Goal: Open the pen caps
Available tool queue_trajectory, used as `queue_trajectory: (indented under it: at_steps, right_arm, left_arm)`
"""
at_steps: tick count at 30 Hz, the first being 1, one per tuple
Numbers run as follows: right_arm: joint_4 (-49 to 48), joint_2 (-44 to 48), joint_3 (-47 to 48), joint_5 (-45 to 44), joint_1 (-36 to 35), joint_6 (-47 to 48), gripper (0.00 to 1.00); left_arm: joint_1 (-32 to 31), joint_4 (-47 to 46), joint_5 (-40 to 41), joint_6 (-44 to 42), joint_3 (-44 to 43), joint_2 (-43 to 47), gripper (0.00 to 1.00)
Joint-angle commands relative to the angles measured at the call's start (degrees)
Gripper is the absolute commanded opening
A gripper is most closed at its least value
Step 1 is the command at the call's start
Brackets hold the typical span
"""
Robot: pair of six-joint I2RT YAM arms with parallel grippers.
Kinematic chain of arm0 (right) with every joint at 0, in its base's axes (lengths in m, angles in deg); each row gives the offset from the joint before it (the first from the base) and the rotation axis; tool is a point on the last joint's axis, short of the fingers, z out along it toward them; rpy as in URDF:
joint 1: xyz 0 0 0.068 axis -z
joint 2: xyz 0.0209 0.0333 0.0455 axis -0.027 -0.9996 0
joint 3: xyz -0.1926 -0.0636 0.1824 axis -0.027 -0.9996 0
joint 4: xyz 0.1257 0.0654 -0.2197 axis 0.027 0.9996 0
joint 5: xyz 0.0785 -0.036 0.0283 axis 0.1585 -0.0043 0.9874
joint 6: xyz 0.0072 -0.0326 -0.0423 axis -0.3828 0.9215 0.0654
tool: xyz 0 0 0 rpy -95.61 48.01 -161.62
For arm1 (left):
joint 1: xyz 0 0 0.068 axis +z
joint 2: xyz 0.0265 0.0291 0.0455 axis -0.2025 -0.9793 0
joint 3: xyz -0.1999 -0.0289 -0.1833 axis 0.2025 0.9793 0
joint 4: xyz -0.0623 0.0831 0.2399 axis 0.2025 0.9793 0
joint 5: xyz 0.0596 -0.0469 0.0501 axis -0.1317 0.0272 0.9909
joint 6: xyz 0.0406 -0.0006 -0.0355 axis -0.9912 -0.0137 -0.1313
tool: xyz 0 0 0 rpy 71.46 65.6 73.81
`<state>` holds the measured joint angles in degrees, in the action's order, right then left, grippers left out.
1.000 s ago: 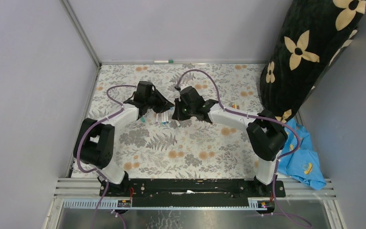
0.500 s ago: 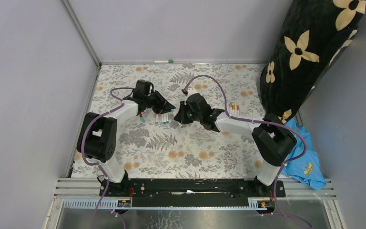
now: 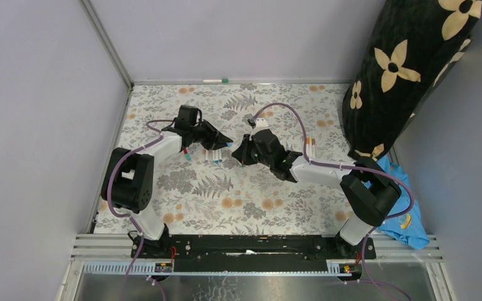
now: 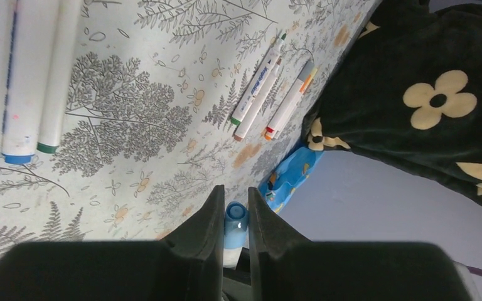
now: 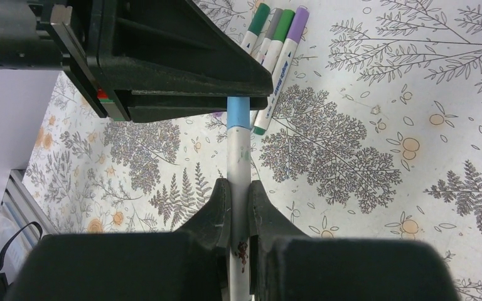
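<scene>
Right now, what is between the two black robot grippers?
A thin white marker pen bridges them: the right gripper pinches its barrel, the left gripper pinches its light blue plastic cap. The right wrist view shows it.

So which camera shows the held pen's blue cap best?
The right wrist view: the blue cap shows sideways, seated on the white pen. The left wrist view shows only its end between the pincer fingers; the top view, barely a speck.

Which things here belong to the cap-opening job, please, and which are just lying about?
Job: left gripper, shut on blue cap; right gripper, shut on white pen; other capped pens.
Lying about: black flowered cushion; blue cloth.
</scene>
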<state>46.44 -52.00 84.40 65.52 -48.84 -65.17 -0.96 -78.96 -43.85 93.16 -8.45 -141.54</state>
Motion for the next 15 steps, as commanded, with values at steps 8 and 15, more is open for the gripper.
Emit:
queue_trajectory:
  at_steps: [8,15]
  right_arm:
    - [11.8,6.3,-8.8,2.0,-4.6,-1.8,0.0]
    - [11.8,7.2,-9.0,0.6,-4.8,-1.7,0.0]
  left_arm:
    - [9.0,-8.2,12.6,1.9,-5.8,-2.2,0.0]
    - [9.0,-7.6,11.8,-0.9,-7.2,-2.1,0.0]
